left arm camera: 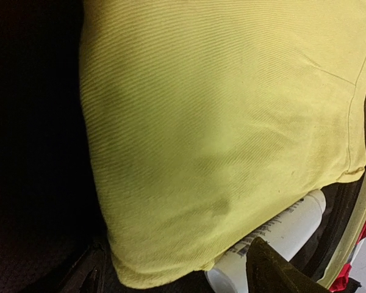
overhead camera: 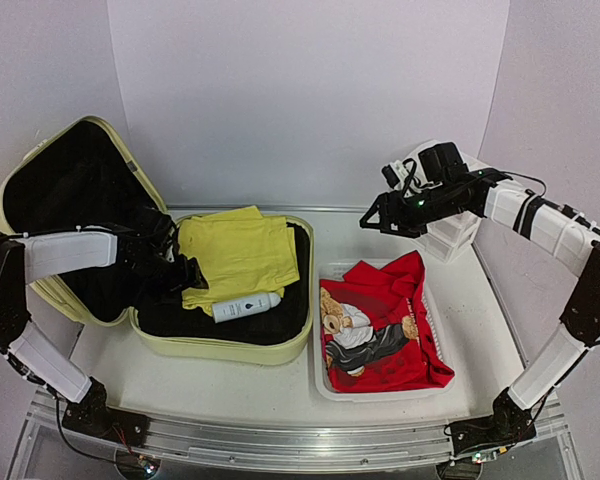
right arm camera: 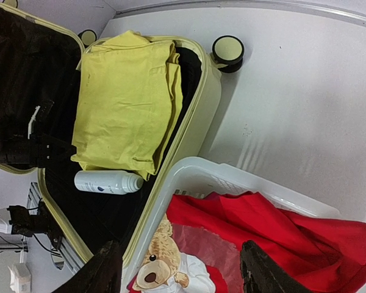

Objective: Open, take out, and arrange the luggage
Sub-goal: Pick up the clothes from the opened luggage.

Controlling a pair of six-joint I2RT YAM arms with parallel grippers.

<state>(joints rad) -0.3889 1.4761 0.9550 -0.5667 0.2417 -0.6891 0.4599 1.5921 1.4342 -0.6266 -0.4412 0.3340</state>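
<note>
The luggage (overhead camera: 230, 348) lies open on the table, its lid (overhead camera: 65, 185) leaning back at the left and its black lining showing. Inside are a folded yellow cloth (overhead camera: 238, 250) and a white bottle (overhead camera: 246, 306) lying beside it. My left gripper (overhead camera: 185, 270) is low inside the luggage at the cloth's near left corner. In the left wrist view its open fingers (left arm camera: 274, 268) straddle that corner of the cloth (left arm camera: 219, 122), with the bottle (left arm camera: 280, 238) by the right finger. My right gripper (overhead camera: 375, 218) hangs open and empty in the air right of the luggage.
A white mesh basket (overhead camera: 325, 385) right of the luggage holds a red garment with a teddy-bear print (overhead camera: 380, 320). A white drawer organizer (overhead camera: 455, 235) stands at the back right. Luggage wheels show against the table in the right wrist view.
</note>
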